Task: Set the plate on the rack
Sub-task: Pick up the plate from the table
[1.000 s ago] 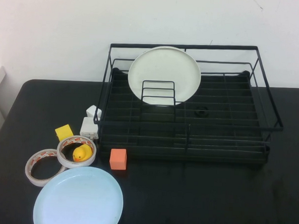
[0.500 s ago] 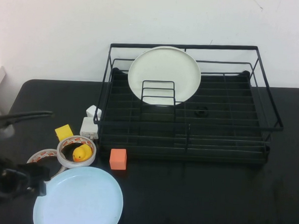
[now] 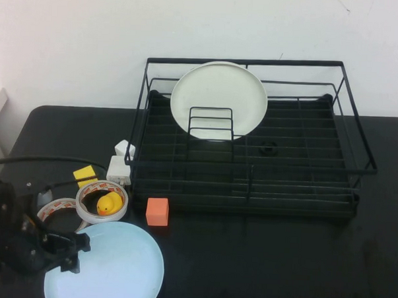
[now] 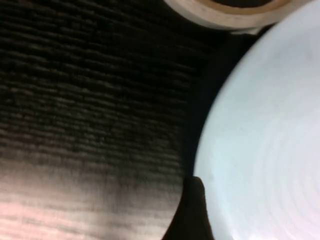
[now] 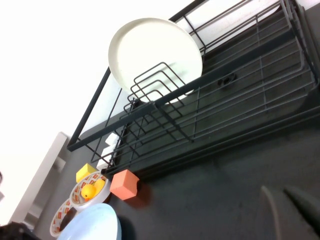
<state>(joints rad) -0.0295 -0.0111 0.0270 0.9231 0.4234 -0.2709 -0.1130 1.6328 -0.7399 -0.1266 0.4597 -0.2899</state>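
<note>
High view: my left gripper [image 3: 72, 249] sits low at the near-left of the table [image 3: 260, 257], at the left edge of the plate [image 3: 108, 264]. Can't tell how far the fingers are spread or whether they have hold of anything. Left wrist view shows one dark fingertip [image 4: 192, 210] right against the plate [image 4: 265, 150] rim, tape roll [image 4: 230, 12] just past it.

Plate lies flat on the table, near-left, apart from the rack [image 3: 251, 171]. Rack stands at centre-back; cream plate [image 3: 218, 100] upright in its dividers.

Beside the plate: two tape rolls [image 3: 57, 219], yellow duck [image 3: 108, 203] inside one, orange cube [image 3: 157, 211], yellow block [image 3: 85, 176], white blocks [image 3: 121, 164].

My right gripper [image 5: 287, 207] shows only in the right wrist view, hanging over bare table near the rack's front; it's shut.
</note>
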